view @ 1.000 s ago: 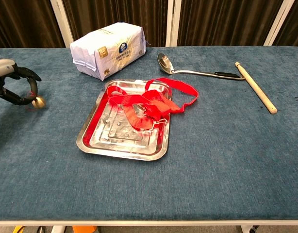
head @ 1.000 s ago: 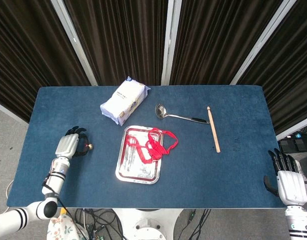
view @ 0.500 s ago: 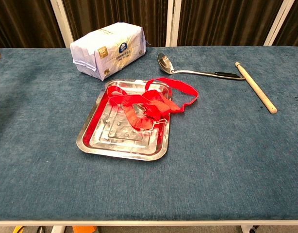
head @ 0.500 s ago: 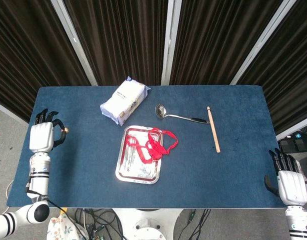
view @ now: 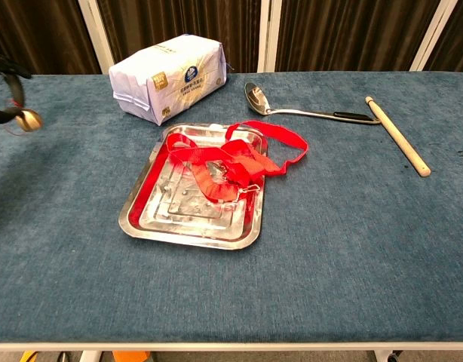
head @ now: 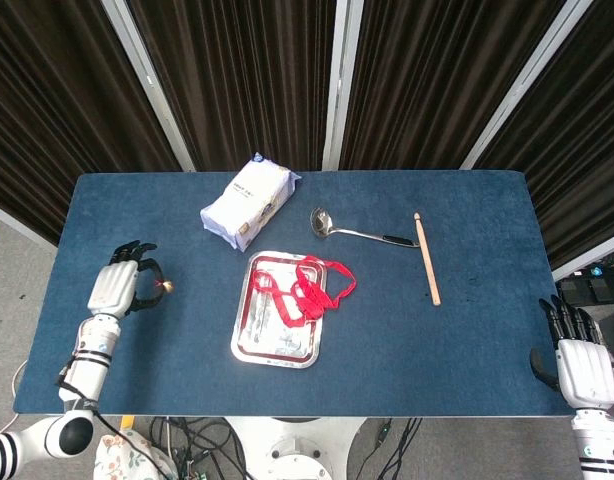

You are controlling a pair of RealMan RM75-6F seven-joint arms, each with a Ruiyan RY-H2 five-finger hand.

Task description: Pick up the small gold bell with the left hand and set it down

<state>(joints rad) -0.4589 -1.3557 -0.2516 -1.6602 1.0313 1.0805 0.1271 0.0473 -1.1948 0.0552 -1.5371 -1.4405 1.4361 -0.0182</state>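
Note:
The small gold bell (head: 167, 287) is pinched at the fingertips of my left hand (head: 117, 289), over the left part of the blue table. In the chest view the bell (view: 29, 120) shows at the far left edge, held above the cloth, with only the dark fingertips (view: 7, 72) of that hand in frame. My right hand (head: 579, 368) hangs past the table's front right corner, fingers apart and empty; the chest view does not show it.
A steel tray (head: 249, 337) with a red ribbon (head: 312, 285) lies mid-table. Behind it are a white packet (head: 248, 201), a metal ladle (head: 352, 230) and a wooden stick (head: 427, 258). The blue table (head: 457, 330) is bordered by dark curtains at the back.
The left hand swung out to the far left with the bell lifted, then came back inward and lower. The right hand stayed where it was.

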